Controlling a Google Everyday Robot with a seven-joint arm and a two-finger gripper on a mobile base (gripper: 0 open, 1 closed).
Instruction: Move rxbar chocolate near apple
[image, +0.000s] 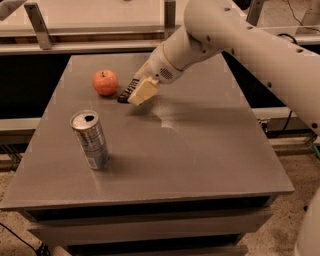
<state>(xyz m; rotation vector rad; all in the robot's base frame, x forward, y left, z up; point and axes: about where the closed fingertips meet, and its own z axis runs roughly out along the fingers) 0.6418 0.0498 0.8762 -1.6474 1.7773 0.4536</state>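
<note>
The red-orange apple (105, 82) sits on the grey table (200, 150) at the far left. My gripper (137, 91) comes in from the upper right and is shut on the rxbar chocolate (127, 90), a black bar with white print. The bar hangs low over the table just right of the apple, its left end almost touching it. The cream finger (143, 91) covers most of the bar.
A silver drink can (91, 139) stands upright at the front left of the table, below the apple. My white arm (240, 40) crosses the back right. A light counter with rails runs behind the table.
</note>
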